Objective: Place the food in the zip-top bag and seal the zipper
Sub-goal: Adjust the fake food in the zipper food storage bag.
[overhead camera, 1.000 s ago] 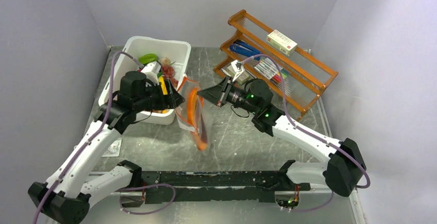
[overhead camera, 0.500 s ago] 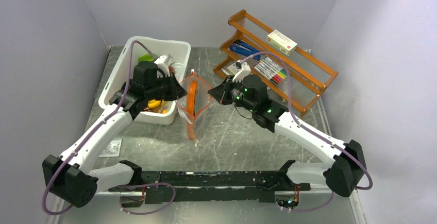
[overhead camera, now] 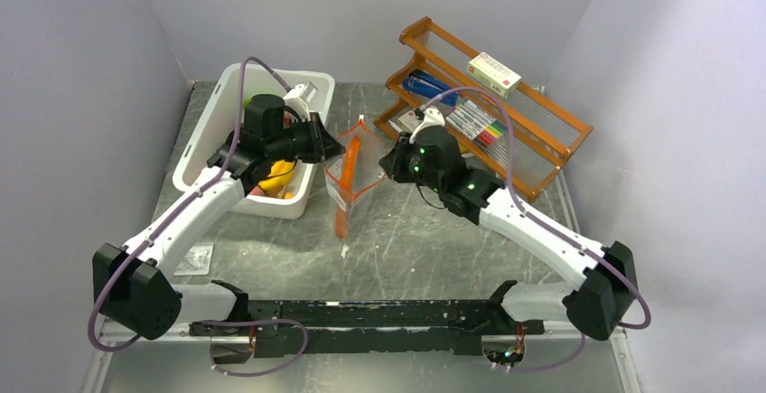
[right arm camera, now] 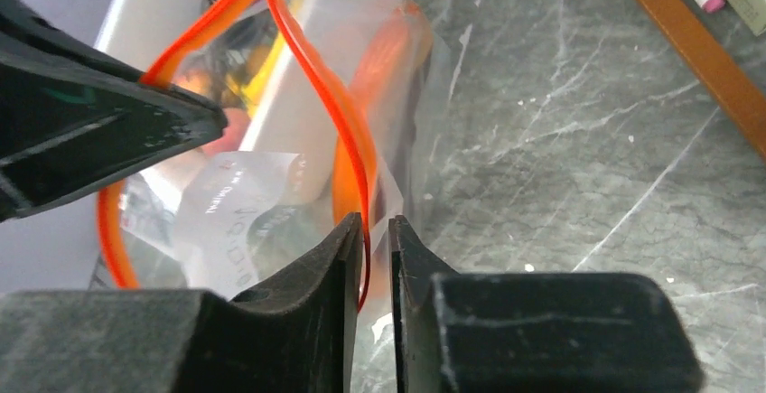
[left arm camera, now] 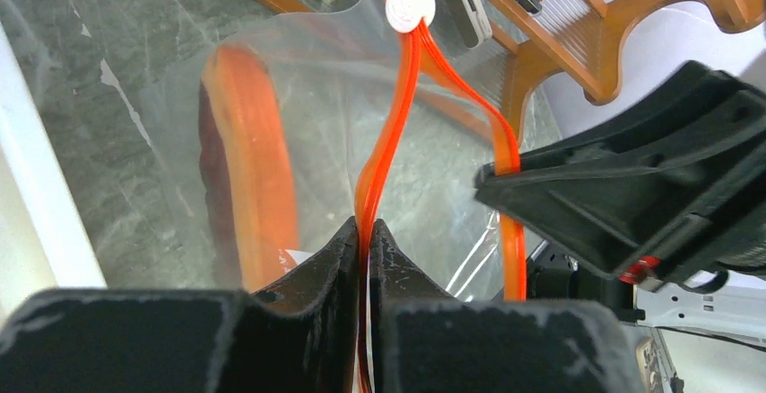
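The zip-top bag hangs upright between my two grippers, right of the bin. Inside it stands a long, mostly orange item, also visible from above. The orange zipper is parted into two strips, and its white slider sits at the far end. My left gripper is shut on the near strip; from above it is at the bag's left side. My right gripper straddles the other strip with a small gap between its jaws. More food, including a yellow banana bunch, lies in the bin.
The white bin stands at the back left, close behind my left arm. An orange wooden rack with markers and a box fills the back right. A small packet lies on the table at the front left.
Both grippers moved to the right, carrying the bag along. The left gripper closed on the zipper strip. The right jaws eased slightly apart.
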`<state>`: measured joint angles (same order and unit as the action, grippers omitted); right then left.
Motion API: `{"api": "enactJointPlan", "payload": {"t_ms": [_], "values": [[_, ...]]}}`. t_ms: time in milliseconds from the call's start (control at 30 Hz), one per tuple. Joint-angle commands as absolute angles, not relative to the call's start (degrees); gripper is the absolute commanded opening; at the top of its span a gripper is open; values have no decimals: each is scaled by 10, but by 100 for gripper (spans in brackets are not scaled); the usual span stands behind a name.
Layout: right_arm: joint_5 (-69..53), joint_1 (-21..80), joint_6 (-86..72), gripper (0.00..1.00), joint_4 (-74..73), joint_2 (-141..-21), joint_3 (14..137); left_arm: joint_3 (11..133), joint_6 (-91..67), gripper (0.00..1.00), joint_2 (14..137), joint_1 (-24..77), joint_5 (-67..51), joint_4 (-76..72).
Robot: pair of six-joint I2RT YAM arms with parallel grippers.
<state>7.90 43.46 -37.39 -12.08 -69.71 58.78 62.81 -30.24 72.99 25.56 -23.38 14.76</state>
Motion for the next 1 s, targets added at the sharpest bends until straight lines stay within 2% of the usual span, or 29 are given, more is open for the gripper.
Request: {"api": "enactJointPlan", "payload": {"t_ms": [0, 133, 167, 233, 367, 433, 500, 600, 800, 967], "values": [[60, 431, -394, 21, -136, -737, 614, 637, -297, 7, 731, 259, -258, 114], [54, 429, -405, 23, -116, -760, 621, 634, -295, 7, 731, 259, -257, 110], [58, 429, -405, 18, -122, -766, 627, 633, -294, 7, 732, 259, -256, 111], [62, 429, -402, 0, -118, -768, 629, 632, -293, 7, 732, 259, -255, 114], [69, 430, -386, 0, -98, -731, 617, 633, -300, 7, 729, 259, -237, 129], [77, 430, -381, 0, -98, -705, 612, 636, -304, 15, 724, 259, -223, 139], [69, 429, -369, 0, -93, -683, 604, 641, -304, 30, 715, 259, -211, 148], [47, 429, -355, 0, -99, -670, 599, 654, -301, 45, 704, 259, -202, 162], [49, 429, -358, 0, -125, -651, 605, 688, -279, 62, 680, 259, -142, 211], [67, 429, -352, 0, -142, -631, 596, 716, -256, 94, 659, 258, -72, 265]]}}
